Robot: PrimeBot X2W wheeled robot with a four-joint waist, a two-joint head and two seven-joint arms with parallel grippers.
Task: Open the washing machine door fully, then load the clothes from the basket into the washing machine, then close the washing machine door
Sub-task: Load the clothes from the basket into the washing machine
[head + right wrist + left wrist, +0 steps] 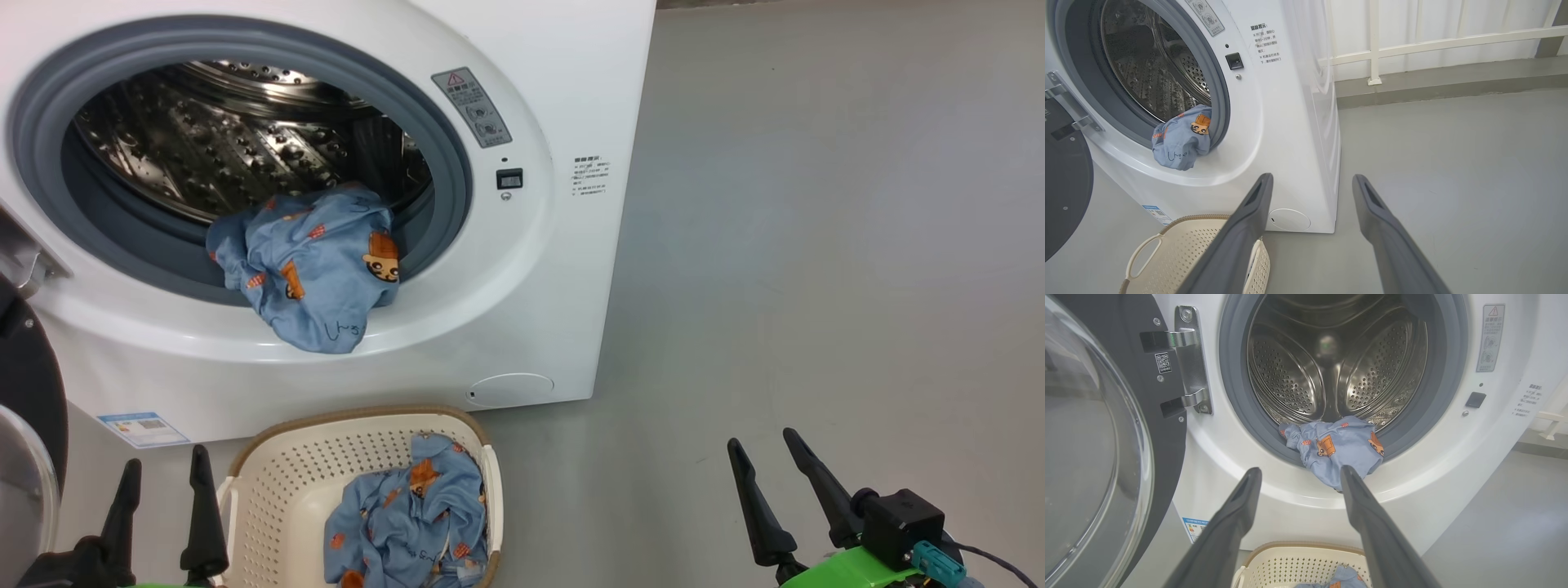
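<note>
The washing machine (522,98) stands on the grey floor (816,245) with its door (1086,449) swung wide to the left on a steel hinge (1190,359), so the clear glass bowl and black rim face away from the opening. The steel drum (204,139) and the blue-grey gasket (106,237) are fully exposed.

The laundry is in 2 places. The hanging garment (314,261), light blue with orange cartoon figures, lies across the lower right of the gasket. Part of it is inside the drum mouth and a fold droops over the white front ring. The basket bundle (416,514), of the same fabric, lies heaped against the right wall of the basket (277,490), leaving the left half of the perforated bottom bare. The basket sits on the floor just in front of the machine, below the opening, between the blue label (143,429) and the round filter cap (510,389).

The left end effector (163,461) hangs just beside the basket's left edge, its 2 dark fingers spread apart and holding nothing. In the left wrist view they point up at the drum. The right end effector (763,441) is over bare floor, well apart from the basket's right edge, its fingers likewise spread and empty. In the right wrist view a white railing (1412,45) runs along the wall beyond the machine.
</note>
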